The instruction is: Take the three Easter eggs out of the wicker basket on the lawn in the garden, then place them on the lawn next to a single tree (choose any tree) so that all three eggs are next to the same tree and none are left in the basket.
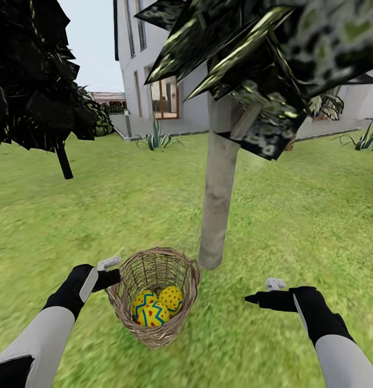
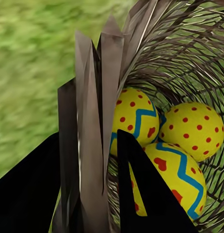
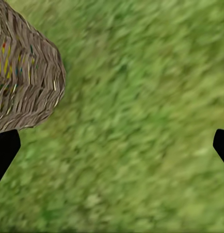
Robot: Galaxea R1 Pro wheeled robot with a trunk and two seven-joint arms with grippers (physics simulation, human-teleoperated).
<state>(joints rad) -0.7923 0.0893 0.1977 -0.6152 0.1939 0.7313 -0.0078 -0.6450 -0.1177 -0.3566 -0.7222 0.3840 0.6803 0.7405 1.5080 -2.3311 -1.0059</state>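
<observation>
At basket [image 1: 154, 302] rim — left pincer [image 2: 90, 160] clamps wicker | right pincer [image 3: 112, 145] wide — apart

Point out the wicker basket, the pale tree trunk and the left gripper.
wicker basket [image 1: 154, 334], head view, front outer wall.
pale tree trunk [image 1: 217, 199], head view, mid-trunk.
left gripper [image 1: 110, 272], head view, at the basket's rim.

Both arms reach forward and low. The left gripper [image 1: 112, 280] is clamped on the wicker basket [image 1: 154, 334] rim; the right gripper [image 1: 257, 298] hangs spread wide — holding nothing — fingertips [image 3: 5, 148] far apart.
</observation>
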